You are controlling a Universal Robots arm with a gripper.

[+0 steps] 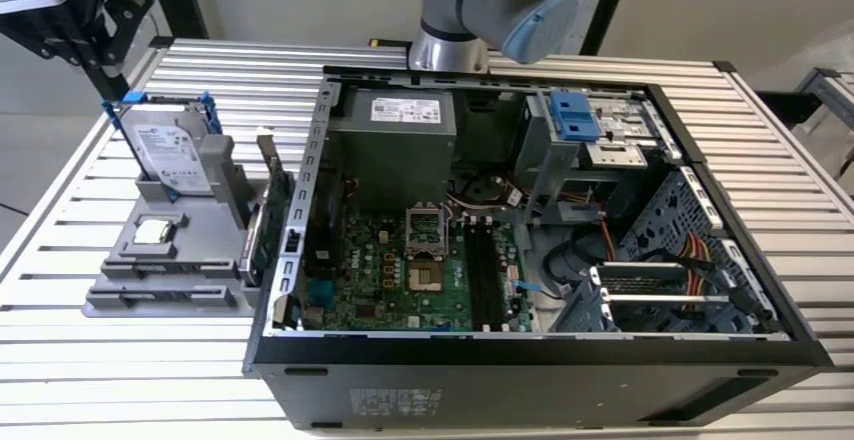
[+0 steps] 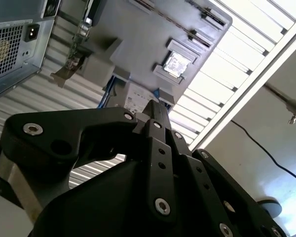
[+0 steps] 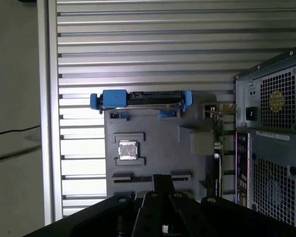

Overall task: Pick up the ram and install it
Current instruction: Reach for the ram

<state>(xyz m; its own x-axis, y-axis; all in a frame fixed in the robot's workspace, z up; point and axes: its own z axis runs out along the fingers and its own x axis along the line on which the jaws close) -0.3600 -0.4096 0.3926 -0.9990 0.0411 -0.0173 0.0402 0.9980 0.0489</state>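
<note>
Exterior view, at its left: the hand (image 1: 115, 92) hangs over the silver hard drive (image 1: 171, 155), its fingers drawn together. The drive stands upright on a grey tray (image 1: 160, 295) on the slatted surface (image 1: 120, 360). A green card (image 1: 267, 225) stands beside the tray. Rightward lies the open computer case (image 1: 534, 370), with black slots (image 1: 483, 275) on its board. Where the ram is, I cannot tell.

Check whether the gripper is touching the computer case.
Apart. The exterior view shows the gripper high at that view's left, with the upright hard drive standing between it and the computer case.
</note>
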